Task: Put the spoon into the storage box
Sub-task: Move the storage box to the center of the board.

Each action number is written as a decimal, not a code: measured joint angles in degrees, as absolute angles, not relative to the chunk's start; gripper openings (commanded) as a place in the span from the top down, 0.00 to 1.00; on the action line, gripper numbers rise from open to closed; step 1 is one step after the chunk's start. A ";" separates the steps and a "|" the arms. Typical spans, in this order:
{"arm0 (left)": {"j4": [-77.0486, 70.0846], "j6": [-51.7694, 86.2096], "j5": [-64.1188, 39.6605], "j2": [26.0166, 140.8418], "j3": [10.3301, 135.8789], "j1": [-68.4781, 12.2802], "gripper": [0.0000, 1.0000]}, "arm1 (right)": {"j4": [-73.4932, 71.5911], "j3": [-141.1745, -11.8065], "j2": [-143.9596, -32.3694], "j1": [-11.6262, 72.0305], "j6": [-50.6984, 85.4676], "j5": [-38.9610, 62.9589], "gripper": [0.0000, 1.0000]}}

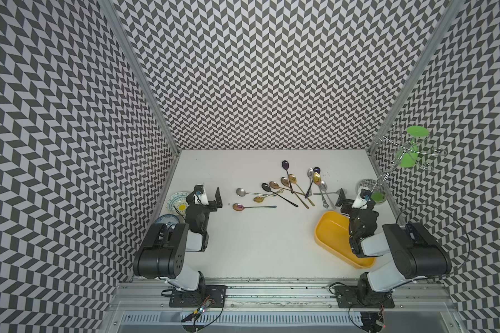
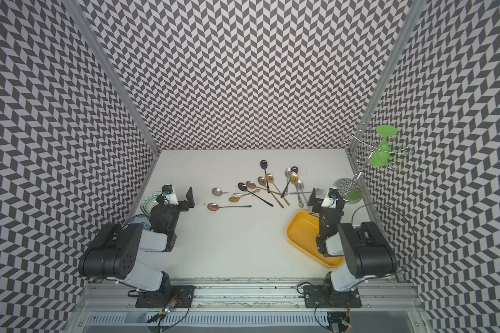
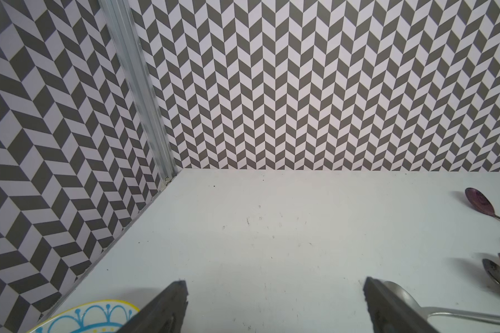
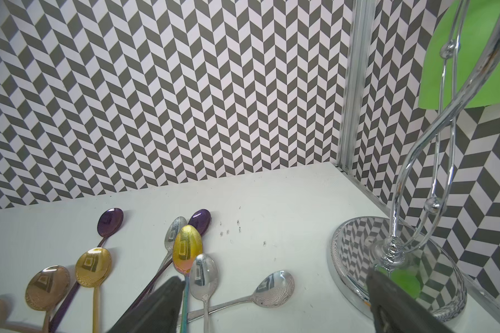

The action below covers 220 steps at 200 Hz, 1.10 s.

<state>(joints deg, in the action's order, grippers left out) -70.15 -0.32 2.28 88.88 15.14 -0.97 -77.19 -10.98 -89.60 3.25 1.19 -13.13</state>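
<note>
1. From where I stand, the left gripper (image 3: 273,284) hangs low over the white tabletop (image 1: 257,239). Its dark fingers are spread wide with nothing between them.
2. A plain silver metal spoon (image 1: 240,191) lies near that gripper, bowl end closest to it. A rainbow-tinted spoon with a blue handle (image 1: 238,206) lies just beside it, on the side nearer the arm bases.
3. The right gripper (image 4: 274,277) is spread wide too and grips nothing. A second silver spoon with a round bowl (image 4: 274,288) lies flat on the table just ahead of its fingertips.
4. Between the two grippers lies a loose scatter of gold, purple, black and silver spoons (image 1: 292,178), several crossing one another.
5. The storage box, a shallow yellow plastic tray with rounded corners (image 1: 328,230), sits on the robot's right side. It is partly under the right arm, nearer the bases than the scatter and apart from it.
6. A round plate with blue arches and a yellow centre (image 1: 176,199) and a blue patterned plate (image 1: 165,220) lie by the left wall.
7. A chrome wire stand (image 4: 355,259) stands in the far right corner, with a green goblet (image 1: 407,160) hanging upside down on it.
</note>
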 measured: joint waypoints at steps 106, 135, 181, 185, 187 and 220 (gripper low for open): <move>-70.15 -0.32 2.31 88.88 15.14 -0.97 0.01 | -77.19 -10.98 -89.60 3.25 1.19 -13.13 0.00; -70.15 -0.30 2.31 88.88 15.14 -0.97 0.01 | -77.19 -10.98 -89.60 3.25 1.17 -13.13 0.00; -59.94 0.14 3.92 85.71 19.03 -0.97 0.01 | -72.77 -11.14 -85.67 3.27 1.17 -13.28 0.00; -58.39 0.14 3.99 85.17 20.08 -0.97 0.01 | -71.55 -11.40 -84.71 3.27 1.17 -13.30 0.00; -57.78 0.14 4.05 84.90 20.51 -0.97 0.01 | -70.89 -11.55 -84.09 3.27 1.19 -13.37 0.00; -45.63 0.12 3.46 78.08 27.11 -0.97 0.01 | -60.69 -15.68 -74.41 3.29 3.29 -14.46 0.00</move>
